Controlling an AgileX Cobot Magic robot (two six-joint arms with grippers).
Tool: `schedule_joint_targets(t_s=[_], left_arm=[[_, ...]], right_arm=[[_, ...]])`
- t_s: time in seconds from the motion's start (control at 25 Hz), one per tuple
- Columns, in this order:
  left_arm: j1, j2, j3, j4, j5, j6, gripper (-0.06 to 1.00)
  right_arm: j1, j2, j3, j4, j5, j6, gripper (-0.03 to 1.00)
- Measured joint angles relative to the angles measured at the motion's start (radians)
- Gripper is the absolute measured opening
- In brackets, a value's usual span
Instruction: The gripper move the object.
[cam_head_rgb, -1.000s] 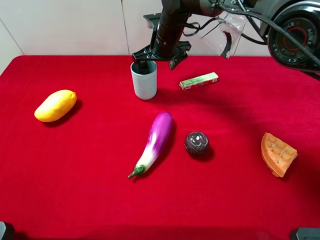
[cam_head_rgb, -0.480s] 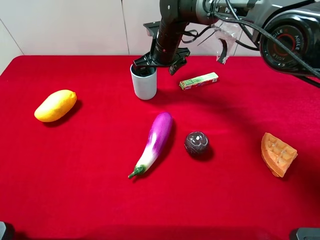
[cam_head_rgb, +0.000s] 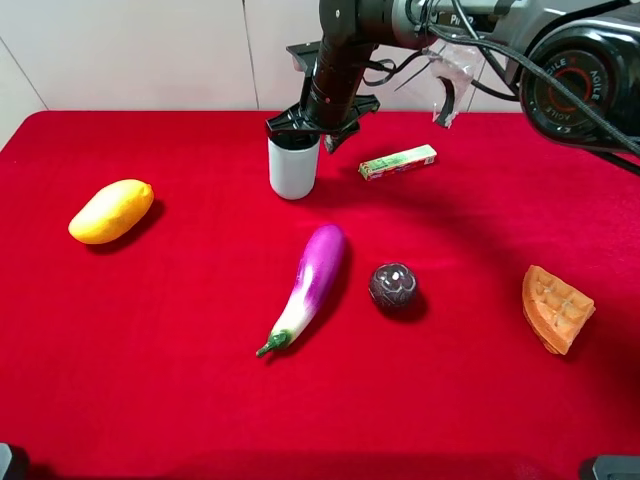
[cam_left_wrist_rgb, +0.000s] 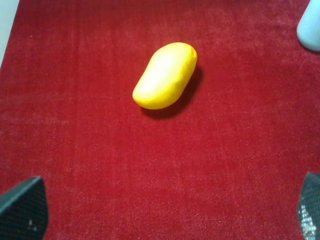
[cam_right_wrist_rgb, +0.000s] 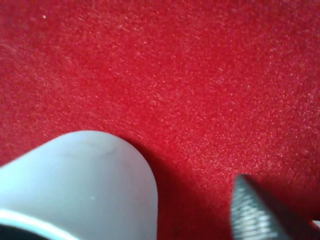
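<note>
The pale blue-green cup (cam_head_rgb: 293, 168) stands upright toward 12 o'clock on the red tabletop (cam_head_rgb: 180, 380). My right fingers (cam_head_rgb: 335, 125) sit at its rim and hide its inside (I cannot tell whether they grip it or only straddle it). At the cup's 3 o'clock lies a green box (cam_head_rgb: 398, 161), its print too small to read. My arm's joint housing (cam_head_rgb: 590, 85) reads "AGILE". My left fingers (cam_left_wrist_rgb: 22, 210) stand wide apart, holding nothing.

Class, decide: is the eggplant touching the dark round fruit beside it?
Apart. The exterior high view shows red cloth between the eggplant and the dark round fruit.
</note>
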Motion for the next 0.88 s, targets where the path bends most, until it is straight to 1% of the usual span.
schedule_joint_targets(t_s=[0.2, 0.24, 0.4, 0.44, 0.88], left_arm=[[0.0, 0.0, 0.0, 0.0, 0.0, 0.0, 0.99], [0.0, 0.0, 0.0, 0.0, 0.0, 0.0, 0.99], [0.0, 0.0, 0.0, 0.0, 0.0, 0.0, 0.99], [0.0, 0.0, 0.0, 0.0, 0.0, 0.0, 0.99], [0.0, 0.0, 0.0, 0.0, 0.0, 0.0, 0.99]], right_arm=[[0.0, 0.0, 0.0, 0.0, -0.005, 0.0, 0.24], [0.0, 0.0, 0.0, 0.001, -0.006, 0.0, 0.19], [0.001, 0.0, 0.0, 0.007, -0.023, 0.001, 0.08], [0.001, 0.0, 0.0, 0.007, -0.025, 0.001, 0.07], [0.001, -0.002, 0.0, 0.003, -0.026, 0.001, 0.06]])
